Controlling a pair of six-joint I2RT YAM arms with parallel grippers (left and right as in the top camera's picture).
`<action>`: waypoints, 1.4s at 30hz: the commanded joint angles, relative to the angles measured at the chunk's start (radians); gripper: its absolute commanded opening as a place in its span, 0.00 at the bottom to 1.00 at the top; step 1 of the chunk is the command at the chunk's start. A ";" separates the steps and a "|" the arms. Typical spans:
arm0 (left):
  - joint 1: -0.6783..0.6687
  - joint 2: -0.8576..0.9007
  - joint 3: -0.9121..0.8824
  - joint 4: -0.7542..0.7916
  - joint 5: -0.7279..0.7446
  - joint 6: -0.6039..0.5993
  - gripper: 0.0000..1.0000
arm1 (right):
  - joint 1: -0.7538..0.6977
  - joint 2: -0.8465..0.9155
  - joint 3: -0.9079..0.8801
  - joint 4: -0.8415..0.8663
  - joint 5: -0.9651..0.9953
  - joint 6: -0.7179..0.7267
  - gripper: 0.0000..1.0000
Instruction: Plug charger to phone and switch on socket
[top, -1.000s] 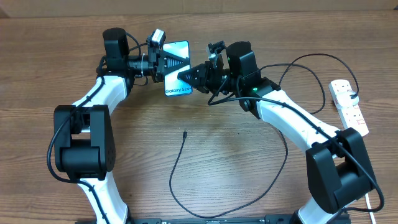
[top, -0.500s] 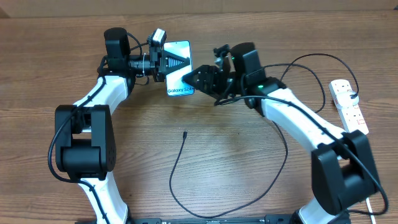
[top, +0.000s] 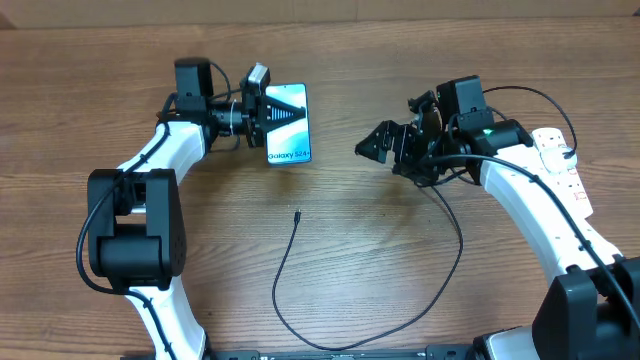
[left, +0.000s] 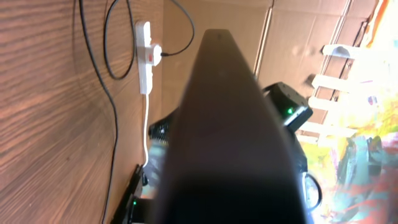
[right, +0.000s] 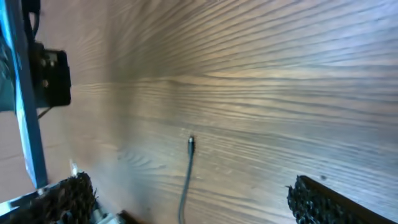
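Note:
The phone (top: 290, 125), with its light-blue screen, is off the table in my left gripper (top: 272, 113), which is shut on it. In the left wrist view its dark body (left: 230, 124) fills most of the picture. In the right wrist view its thin blue edge (right: 25, 106) stands at the far left. My right gripper (top: 368, 150) is open and empty, well to the right of the phone. The charger's plug tip (top: 298, 214) lies on the wood below the phone, and shows between my right fingers (right: 68, 196) as a tip (right: 191, 143). The white socket (top: 560, 170) lies at the far right.
The black charger cable (top: 450, 250) loops across the lower middle of the table and runs under my right arm up to the socket's plug (top: 568, 152). In the left wrist view the socket (left: 143, 56) lies beside a cardboard wall (left: 298, 37).
My right gripper has opened, let go of the phone and drawn back to the right. The left gripper still holds the phone, which has turned a little more upright.

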 joint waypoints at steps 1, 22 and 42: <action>-0.010 -0.031 0.013 -0.131 0.028 0.244 0.04 | -0.005 -0.018 -0.004 0.006 0.072 -0.037 1.00; -0.172 -0.031 0.013 -0.853 -0.380 0.738 0.04 | -0.005 -0.018 -0.004 0.006 0.080 -0.036 1.00; -0.173 -0.031 0.013 -0.795 -0.386 0.735 0.05 | -0.005 -0.018 -0.004 0.006 0.080 -0.036 1.00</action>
